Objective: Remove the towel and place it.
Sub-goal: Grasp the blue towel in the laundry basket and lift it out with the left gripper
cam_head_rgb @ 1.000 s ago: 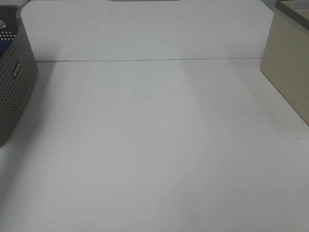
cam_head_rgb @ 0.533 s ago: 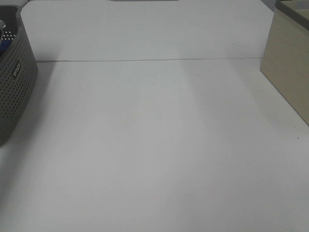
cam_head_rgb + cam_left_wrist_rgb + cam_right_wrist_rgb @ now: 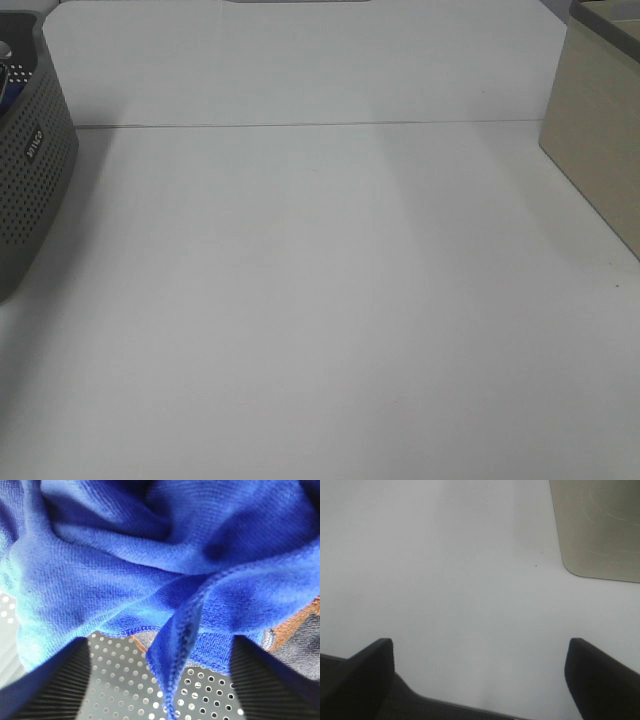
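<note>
The towel (image 3: 150, 555), a deep royal-blue plush microfibre cloth, lies bunched in the dark grey perforated plastic basket (image 3: 30, 180) that I see at the far left edge of the overhead frame. From up there I get only a sliver of blue just inside the basket's rim at the upper left of the frame. My left wrist camera is close in on it: crumpled blue folds fill most of that view, and the basket's grey surface, dotted with holes, shows beneath them. The left gripper (image 3: 159, 650) sits down inside the basket with its two ribbed black fingers (image 3: 50, 690) spread. A stitched fold of the towel hangs between them, with a gap on each side, so I read them as apart and not pinching the cloth. Beside the towel I can make out a strip of orange-brown fabric (image 3: 300, 620), but I cannot tell what it belongs to.

Moving right, the flat white table (image 3: 320, 300) takes the whole middle of the overhead frame. My right gripper (image 3: 479, 645) hovers over that bare white surface, its black fingers spread wide and holding nothing. At the upper right of the overhead frame stands a plain beige box (image 3: 600, 150); its rounded corner also shows in the right wrist view.
</note>
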`<action>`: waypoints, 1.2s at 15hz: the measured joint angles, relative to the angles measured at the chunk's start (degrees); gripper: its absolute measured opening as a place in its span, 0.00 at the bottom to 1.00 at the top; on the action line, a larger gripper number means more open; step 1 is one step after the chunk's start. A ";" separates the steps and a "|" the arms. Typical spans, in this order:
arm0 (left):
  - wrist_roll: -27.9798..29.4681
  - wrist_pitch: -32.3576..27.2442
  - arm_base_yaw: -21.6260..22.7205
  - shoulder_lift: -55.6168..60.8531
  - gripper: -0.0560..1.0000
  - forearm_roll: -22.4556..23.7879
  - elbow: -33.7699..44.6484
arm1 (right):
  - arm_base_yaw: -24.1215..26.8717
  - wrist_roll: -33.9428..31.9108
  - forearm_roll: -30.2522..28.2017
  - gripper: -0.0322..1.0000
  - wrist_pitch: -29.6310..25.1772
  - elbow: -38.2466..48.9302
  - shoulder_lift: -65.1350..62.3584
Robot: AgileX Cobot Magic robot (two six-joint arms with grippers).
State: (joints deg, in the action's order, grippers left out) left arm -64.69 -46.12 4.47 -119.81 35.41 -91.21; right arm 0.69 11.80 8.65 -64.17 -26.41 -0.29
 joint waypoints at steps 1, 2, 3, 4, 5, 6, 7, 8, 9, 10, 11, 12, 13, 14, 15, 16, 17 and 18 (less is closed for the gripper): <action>0.00 0.00 0.00 0.00 0.67 -0.11 0.00 | 0.00 0.00 0.00 0.90 0.00 0.00 0.00; 0.00 0.00 0.00 0.00 0.65 -0.57 0.00 | 0.00 0.00 0.00 0.90 0.00 0.00 0.00; 0.00 0.00 0.00 0.00 0.65 -1.38 0.00 | 0.00 0.00 0.00 0.90 0.00 0.00 0.00; 0.00 0.00 0.00 0.00 0.64 -1.89 0.00 | 0.00 0.00 0.00 0.90 0.00 0.00 0.00; -0.06 0.00 0.00 -0.11 0.64 -2.06 0.00 | 0.00 0.00 0.00 0.90 0.00 0.00 0.00; -0.40 0.00 0.00 -0.46 0.64 -2.12 -0.11 | 0.00 0.00 0.00 0.90 0.00 0.00 0.00; -0.69 0.00 0.11 -0.86 0.61 -2.06 -0.29 | 0.00 0.00 0.00 0.90 0.00 0.00 0.00; -0.80 -0.11 0.17 -1.09 0.53 -2.01 -0.29 | 0.00 0.00 0.00 0.90 0.00 0.00 0.00; -0.80 -0.11 0.23 -1.26 0.42 -1.95 -0.40 | 0.00 0.00 0.00 0.90 0.00 0.00 0.00; -0.80 -0.23 0.23 -1.43 0.30 -1.89 -0.40 | 0.00 0.00 0.00 0.90 0.00 0.00 0.00; -0.80 -0.23 0.23 -1.43 0.18 -1.89 -0.40 | 0.00 0.00 0.00 0.90 0.00 0.00 0.00; -0.86 -0.34 0.23 -1.43 0.08 -1.89 -0.40 | 0.00 0.00 0.00 0.90 0.00 0.00 0.00; -0.86 -0.69 0.23 -1.49 0.05 -1.83 -0.46 | 0.00 0.00 0.00 0.90 0.00 0.00 0.00; -0.86 -1.55 0.23 -1.49 0.05 -1.60 -0.46 | 0.00 0.00 0.00 0.90 0.00 0.00 0.00; -0.86 -2.01 0.23 -1.49 0.05 -1.38 -0.46 | 0.00 0.00 0.00 0.90 0.00 0.00 0.00; -0.86 -2.41 0.23 -1.60 0.05 -0.97 -0.46 | 0.00 0.00 0.00 0.90 0.00 0.00 0.00; -0.86 -2.52 0.23 -1.43 0.05 -0.63 -0.46 | 0.00 0.00 0.00 0.90 0.00 0.00 0.00; -0.86 -2.52 0.23 -0.80 0.05 0.06 -0.46 | 0.00 0.00 0.00 0.90 0.00 0.00 0.00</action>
State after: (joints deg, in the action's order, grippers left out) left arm -65.55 -48.64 4.70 -120.61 35.47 -91.67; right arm 0.69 11.80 8.65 -64.17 -26.41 -0.29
